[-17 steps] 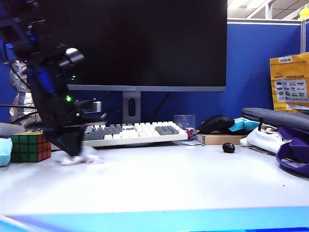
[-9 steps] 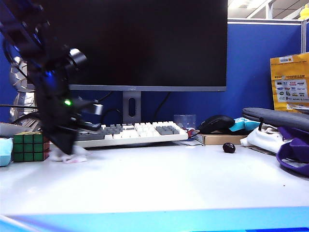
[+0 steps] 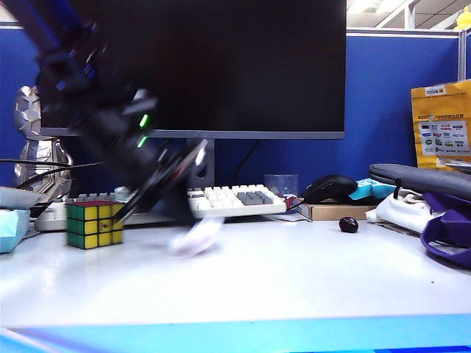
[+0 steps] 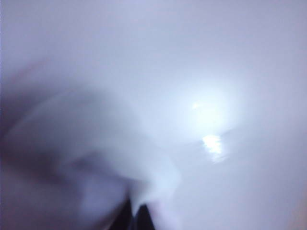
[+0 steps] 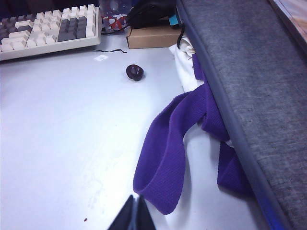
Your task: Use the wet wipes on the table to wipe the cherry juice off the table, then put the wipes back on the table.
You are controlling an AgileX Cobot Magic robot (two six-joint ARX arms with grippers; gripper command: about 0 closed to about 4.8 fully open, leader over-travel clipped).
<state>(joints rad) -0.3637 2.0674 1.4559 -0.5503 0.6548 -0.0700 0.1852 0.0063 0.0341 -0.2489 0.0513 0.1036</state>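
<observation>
My left gripper [image 3: 185,218] sweeps low over the table [image 3: 294,279] in front of the keyboard, blurred by motion. The wet wipes [image 3: 196,237] trail under it as a white smear on the desk top. In the left wrist view the dark fingertips [image 4: 125,219] stand together, with the white wet wipes [image 4: 105,143] bunched just ahead of them. A reddish speck of cherry juice [image 5: 85,220] lies on the table beside my right gripper [image 5: 135,214], which is shut and holds nothing. The right gripper is out of the exterior view.
A Rubik's cube [image 3: 94,226] stands left of the wipe. A keyboard [image 3: 228,200] and monitor [image 3: 221,66] lie behind. A dark cherry [image 3: 348,224] sits to the right, near a mouse [image 3: 331,188], a grey bag [image 5: 249,86] and purple straps [image 5: 168,153].
The left arm swung right across the front of the keyboard, dragging the wipe with it. The Rubik's cube has shifted right and turned, now showing yellow faces.
</observation>
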